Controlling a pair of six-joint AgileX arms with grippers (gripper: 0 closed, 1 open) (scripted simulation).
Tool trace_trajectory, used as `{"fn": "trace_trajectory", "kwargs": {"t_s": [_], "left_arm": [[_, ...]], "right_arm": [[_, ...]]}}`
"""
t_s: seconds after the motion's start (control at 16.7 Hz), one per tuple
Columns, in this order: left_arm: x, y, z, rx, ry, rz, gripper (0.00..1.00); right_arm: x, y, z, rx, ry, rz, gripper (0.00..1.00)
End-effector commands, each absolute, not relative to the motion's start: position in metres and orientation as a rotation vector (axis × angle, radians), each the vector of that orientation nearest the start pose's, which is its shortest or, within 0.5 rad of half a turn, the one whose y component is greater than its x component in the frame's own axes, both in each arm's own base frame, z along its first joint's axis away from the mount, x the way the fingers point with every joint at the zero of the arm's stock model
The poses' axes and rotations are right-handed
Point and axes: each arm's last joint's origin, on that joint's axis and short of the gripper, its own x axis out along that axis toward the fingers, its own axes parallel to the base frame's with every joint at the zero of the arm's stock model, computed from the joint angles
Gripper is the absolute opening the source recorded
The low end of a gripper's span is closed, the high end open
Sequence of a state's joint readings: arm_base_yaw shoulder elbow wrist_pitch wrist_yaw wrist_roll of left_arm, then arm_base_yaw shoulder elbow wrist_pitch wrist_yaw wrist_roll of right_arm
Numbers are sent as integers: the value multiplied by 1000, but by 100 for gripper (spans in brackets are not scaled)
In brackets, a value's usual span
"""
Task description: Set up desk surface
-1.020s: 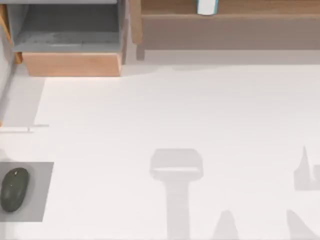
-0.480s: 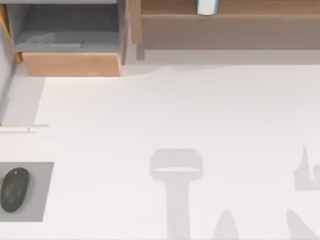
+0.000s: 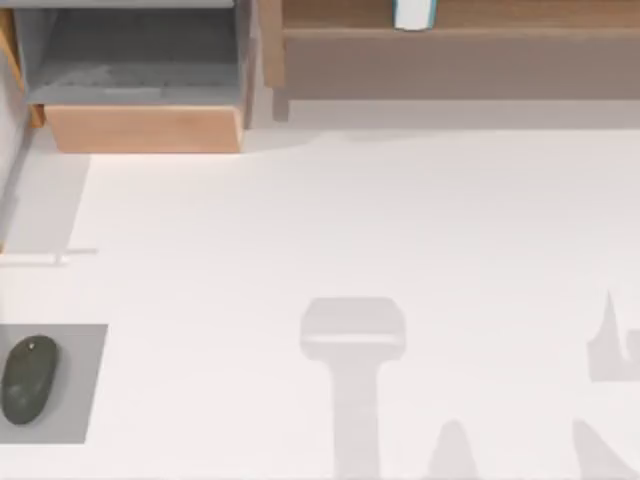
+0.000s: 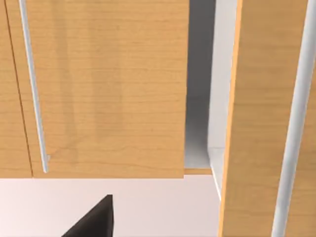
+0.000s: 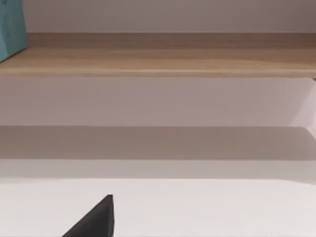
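Left pincer (image 4: pixel 94 219) low, facing the light-wood cabinet (image 4: pixel 108 89) just ahead, grip impossible to tell. Desk surface (image 3: pixel 400 220) spread beneath both pincers. Right pincer (image 5: pixel 94 219), grip equally unreadable, facing the shelf (image 5: pixel 158 54) ahead, seemingly parked pending setup.

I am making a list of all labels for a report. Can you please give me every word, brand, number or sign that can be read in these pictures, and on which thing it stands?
No text can be read on anything.
White and teal box on the wooden shelf: no print can be made out.
Dark mouse on the grey mat: no logo.
White desk surface, wooden drawer unit: plain.
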State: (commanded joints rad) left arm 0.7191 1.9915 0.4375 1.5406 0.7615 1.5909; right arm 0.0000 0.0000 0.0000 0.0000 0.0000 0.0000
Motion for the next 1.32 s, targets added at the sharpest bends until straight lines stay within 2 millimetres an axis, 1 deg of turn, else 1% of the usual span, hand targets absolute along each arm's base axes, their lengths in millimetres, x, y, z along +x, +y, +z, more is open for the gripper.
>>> {"fn": "trace_trajectory", "kwargs": {"t_s": [0.24,0.54,0.78,1.32], "left_arm": [[231,174,96,1570,-17,-17,100],[254,174,95,1571,-16,-16,100],[254,174,95,1571,-16,-16,100],[254,174,95,1571,-16,-16,32]], "right_arm": [[106,-1,160,0,0,0,100],[106,-1,160,0,0,0,100],[106,-1,160,0,0,0,100],[106,-1,160,0,0,0,100]]}}
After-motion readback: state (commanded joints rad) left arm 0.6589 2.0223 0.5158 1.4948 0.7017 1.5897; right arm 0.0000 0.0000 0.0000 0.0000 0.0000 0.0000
